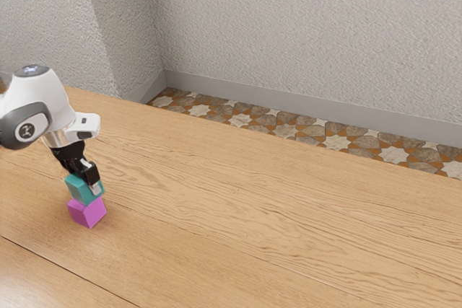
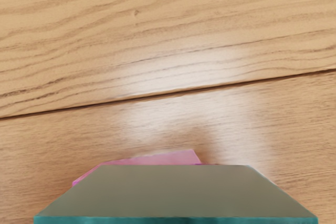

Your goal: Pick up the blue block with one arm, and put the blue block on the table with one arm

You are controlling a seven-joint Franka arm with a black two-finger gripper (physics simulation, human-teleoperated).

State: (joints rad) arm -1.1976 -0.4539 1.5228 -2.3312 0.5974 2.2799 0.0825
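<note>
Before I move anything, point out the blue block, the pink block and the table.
Blue block (image 1: 77, 190): exterior view, face toward the view's left.
Pink block (image 1: 81, 214): exterior view, face toward the view's left.
Table (image 2: 157, 30): wrist view, bare wooden top.

From where I stand, a wooden table (image 1: 289, 214) with wavy grain lies below the gripper (image 1: 84, 180). One dark seam (image 1: 72, 272) crosses the wood near it, and a soft, pale shine (image 2: 184, 66) is there also. Beyond it, past the table's edge, is the floor (image 1: 281, 128) of brown and whitish star-patterned tiles, then a grey baseboard (image 1: 289, 101) and rough, pale walls (image 1: 303, 27), which make a corner.
</note>
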